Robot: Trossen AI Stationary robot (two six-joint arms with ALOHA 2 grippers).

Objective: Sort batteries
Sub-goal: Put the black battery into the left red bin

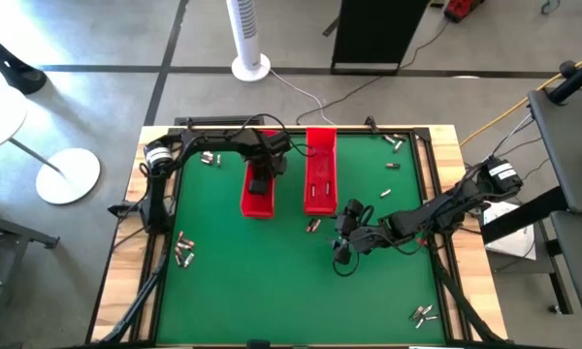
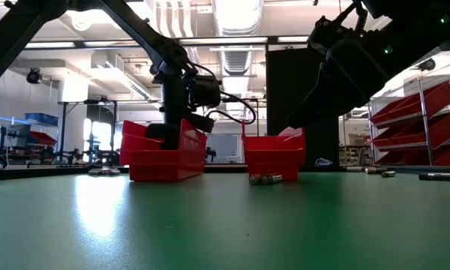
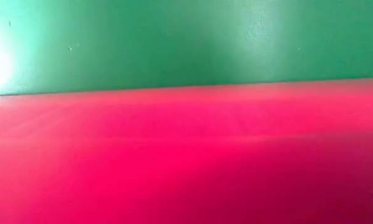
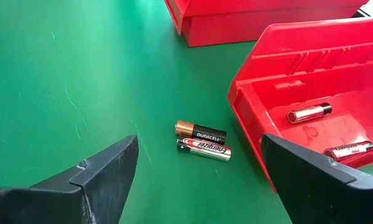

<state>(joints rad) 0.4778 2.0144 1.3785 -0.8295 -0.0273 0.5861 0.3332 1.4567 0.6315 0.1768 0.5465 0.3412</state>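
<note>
Two batteries, one black with a coppery end (image 4: 201,132) and one silvery (image 4: 204,149), lie side by side on the green mat just near of the right red tray (image 1: 319,170). My right gripper (image 4: 199,180) hovers open to the right of them, slanting down, one finger on either side and well apart from them. Two more batteries (image 4: 309,113) lie inside that tray. My left gripper (image 1: 262,179) points straight down into the left red tray (image 1: 258,189); its wrist view shows only the red tray (image 3: 186,155) and the mat.
Loose batteries lie scattered on the mat: far left (image 1: 210,157), near left (image 1: 184,250), far right (image 1: 396,142), right of the trays (image 1: 386,193) and near right (image 1: 425,313). The two trays stand side by side, long sides running near to far.
</note>
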